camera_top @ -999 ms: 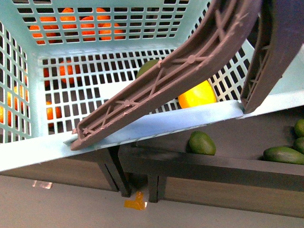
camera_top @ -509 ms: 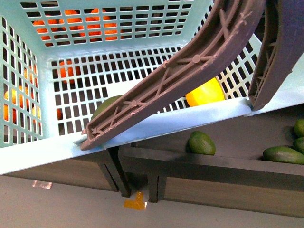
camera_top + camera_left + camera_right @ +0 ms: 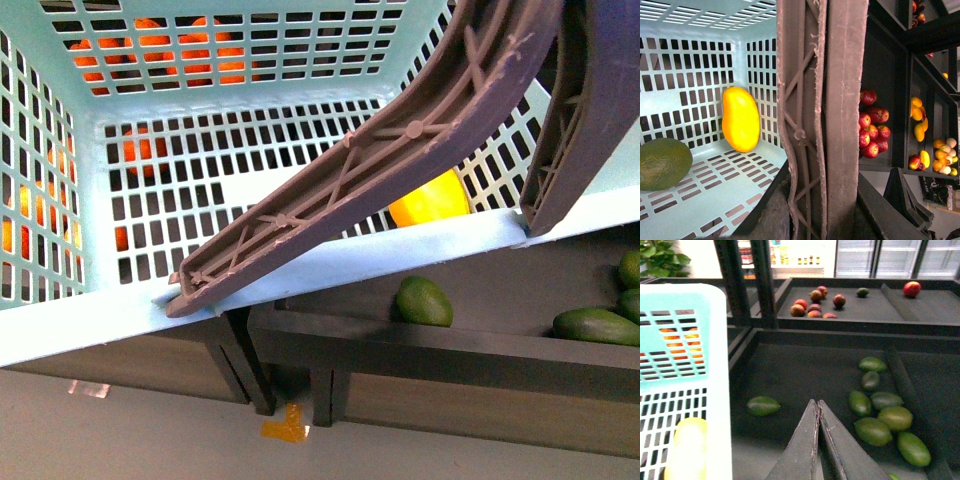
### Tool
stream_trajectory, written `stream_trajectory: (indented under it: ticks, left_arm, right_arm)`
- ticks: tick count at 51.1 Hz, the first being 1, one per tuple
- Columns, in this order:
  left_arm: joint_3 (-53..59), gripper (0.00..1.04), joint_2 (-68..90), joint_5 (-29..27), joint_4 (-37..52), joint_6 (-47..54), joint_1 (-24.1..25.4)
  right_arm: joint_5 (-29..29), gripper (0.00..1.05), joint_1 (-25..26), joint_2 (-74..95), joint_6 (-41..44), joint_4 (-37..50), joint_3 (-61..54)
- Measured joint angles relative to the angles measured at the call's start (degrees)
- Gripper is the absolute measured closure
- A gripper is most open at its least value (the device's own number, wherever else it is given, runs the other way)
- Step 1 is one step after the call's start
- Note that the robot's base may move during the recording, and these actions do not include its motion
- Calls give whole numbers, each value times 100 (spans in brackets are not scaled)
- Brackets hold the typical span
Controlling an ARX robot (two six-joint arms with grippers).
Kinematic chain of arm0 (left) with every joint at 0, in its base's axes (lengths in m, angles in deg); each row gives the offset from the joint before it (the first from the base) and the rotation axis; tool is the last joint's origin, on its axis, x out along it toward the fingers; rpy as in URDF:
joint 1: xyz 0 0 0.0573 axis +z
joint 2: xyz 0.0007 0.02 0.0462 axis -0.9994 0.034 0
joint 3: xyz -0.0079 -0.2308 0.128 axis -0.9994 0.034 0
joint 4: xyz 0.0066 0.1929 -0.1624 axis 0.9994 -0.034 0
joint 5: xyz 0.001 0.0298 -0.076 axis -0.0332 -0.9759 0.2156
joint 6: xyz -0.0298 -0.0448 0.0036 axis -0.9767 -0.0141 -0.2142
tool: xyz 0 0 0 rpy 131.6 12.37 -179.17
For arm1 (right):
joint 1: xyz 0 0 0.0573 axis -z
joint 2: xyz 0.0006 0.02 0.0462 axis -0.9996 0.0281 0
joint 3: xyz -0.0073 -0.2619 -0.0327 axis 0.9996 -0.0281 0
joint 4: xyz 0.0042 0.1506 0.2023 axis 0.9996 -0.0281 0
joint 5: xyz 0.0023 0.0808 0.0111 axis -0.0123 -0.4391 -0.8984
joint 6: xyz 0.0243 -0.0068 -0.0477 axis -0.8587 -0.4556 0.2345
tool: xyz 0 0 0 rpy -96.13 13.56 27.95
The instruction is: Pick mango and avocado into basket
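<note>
Basket [image 3: 90, 310] tilts, its floor mostly free; the avocado [image 3: 662, 164] and mango [image 3: 741, 119] lie inside, mango against a wall corner. Left gripper [image 3: 825, 220] clamps 1 brown handle [image 3: 825, 100]. Right gripper [image 3: 817, 407], pinched closed and empty, hangs over the dark shelf [image 3: 800, 370].

Dark shelving [image 3: 805, 370] fills the room, its trays holding loose green fruit [image 3: 872, 431] and red fruit [image 3: 839, 300]. Behind it stand brightly lit glass-door fridges [image 3: 875, 257] and a leafy plant [image 3: 662, 255]. The floor [image 3: 130, 440] is grey, with an orange tape mark [image 3: 283, 428].
</note>
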Motion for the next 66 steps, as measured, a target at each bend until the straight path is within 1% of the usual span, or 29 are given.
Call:
stream_trajectory:
  ticks: [3,20,22,24,26,54,66]
  left_arm:
    - [0,85,0,11,0,-7,0]
    - [0,85,0,-2,0,0,0]
    - [0,85,0,-2,0,-2,0]
    - [0,85,0,9,0,-2,0]
    - [0,85,0,11,0,-2,0]
    - [0,85,0,9,0,-2,0]
    - [0,85,0,2,0,-4,0]
  right_arm:
    - [2,103,105,-280,2,-109,-181]
    - [-22,103,107,-1512,0,-852,-682]
    - [-22,103,107,-1563,0,-848,-734]
    - [-22,103,107,-1611,0,-662,-870]
    - [-22,103,107,-1683,2,-719,-944]
    - [-35,103,107,-3471,2,-2378,-946]
    - [-37,103,107,-3956,2,-2852,-949]
